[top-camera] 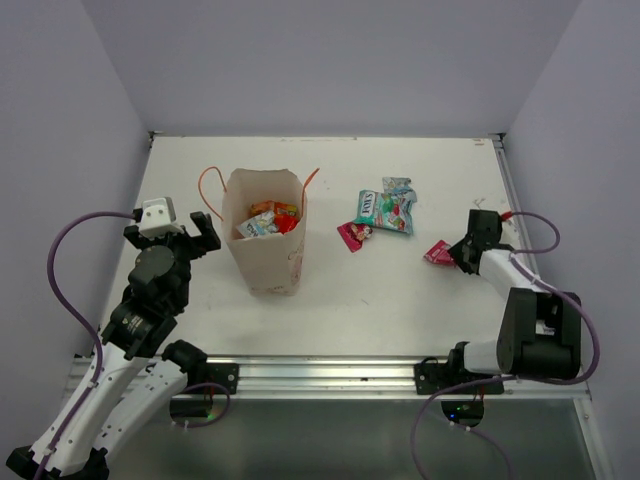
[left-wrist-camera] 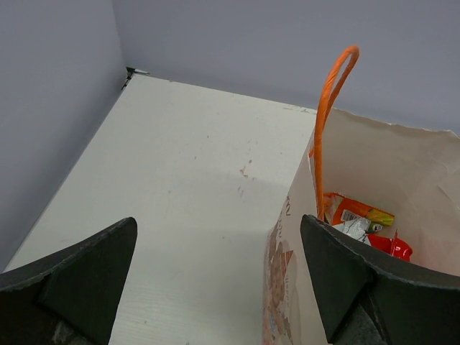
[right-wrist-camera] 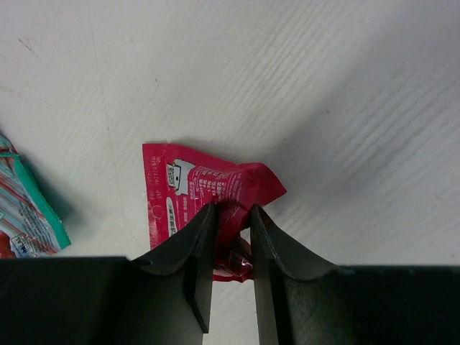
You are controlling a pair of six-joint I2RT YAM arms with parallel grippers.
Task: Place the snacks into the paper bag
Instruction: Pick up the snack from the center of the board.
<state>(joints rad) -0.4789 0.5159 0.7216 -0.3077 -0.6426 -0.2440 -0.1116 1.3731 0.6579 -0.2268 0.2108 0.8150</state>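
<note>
The paper bag (top-camera: 265, 250) stands upright left of centre, with orange and red packets (top-camera: 270, 218) inside; these also show in the left wrist view (left-wrist-camera: 359, 223). My left gripper (top-camera: 188, 235) is open and empty just left of the bag (left-wrist-camera: 287, 273). My right gripper (top-camera: 455, 252) is shut on a red packet (right-wrist-camera: 208, 187), pinching its crumpled middle at the table; the packet (top-camera: 438, 253) sits at the right. A teal-white packet (top-camera: 372, 208), a light blue one (top-camera: 398, 186) and a magenta one (top-camera: 352, 235) lie in a pile right of the bag.
Orange cord handles (top-camera: 208, 180) stick out from the bag's top sides. Lavender-grey walls close the table at the back and sides. A teal packet edge (right-wrist-camera: 25, 208) shows left of my right fingers.
</note>
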